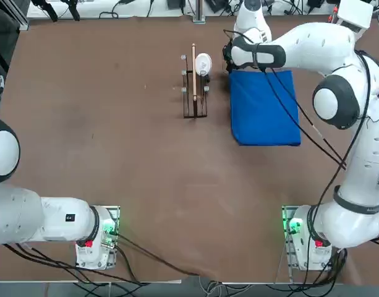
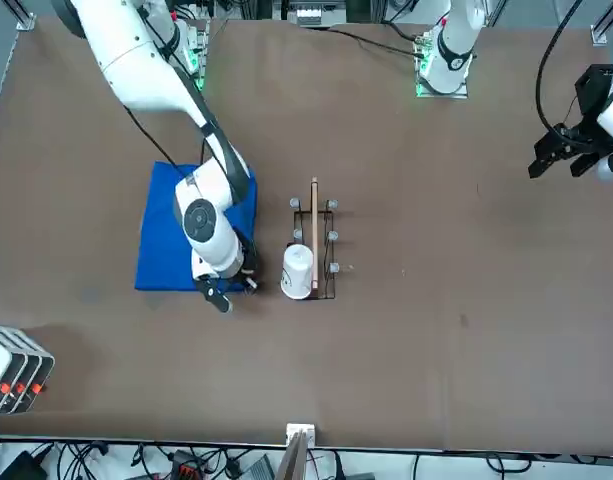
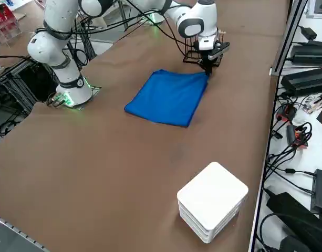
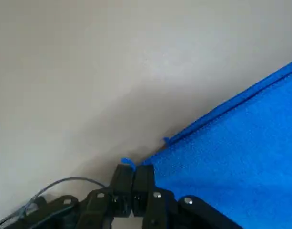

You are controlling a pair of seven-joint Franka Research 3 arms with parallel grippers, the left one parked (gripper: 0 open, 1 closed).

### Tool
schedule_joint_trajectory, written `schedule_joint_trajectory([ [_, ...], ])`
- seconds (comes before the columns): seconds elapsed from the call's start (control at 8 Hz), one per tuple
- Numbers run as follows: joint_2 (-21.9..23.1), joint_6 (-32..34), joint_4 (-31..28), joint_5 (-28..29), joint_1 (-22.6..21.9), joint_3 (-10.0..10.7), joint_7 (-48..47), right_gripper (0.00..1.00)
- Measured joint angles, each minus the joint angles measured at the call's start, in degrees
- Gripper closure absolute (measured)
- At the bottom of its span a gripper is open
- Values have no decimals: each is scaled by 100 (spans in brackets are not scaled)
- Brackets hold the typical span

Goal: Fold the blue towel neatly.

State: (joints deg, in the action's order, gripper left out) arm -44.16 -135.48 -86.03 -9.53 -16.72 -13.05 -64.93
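Right gripper, fingers pressed together on a corner of the blue towel, at the towel's far edge beside the wire rack. The arm's wrist hides that corner from overhead; the towel lies folded flat on the table.

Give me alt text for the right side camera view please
The right gripper, fingers shut, pinches the far corner of the blue towel, which lies flat on the brown table. A wire rack stands just behind the gripper, and a white box sits near the table's near edge.
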Motion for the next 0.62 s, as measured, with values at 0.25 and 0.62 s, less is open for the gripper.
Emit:
schedule_joint_trajectory([
  [0.25, -57, -4, 13, 0, -11, 0, 17, 83],
  [0.62, -106, 4, 156, -15, -36, 3, 44, 31],
])
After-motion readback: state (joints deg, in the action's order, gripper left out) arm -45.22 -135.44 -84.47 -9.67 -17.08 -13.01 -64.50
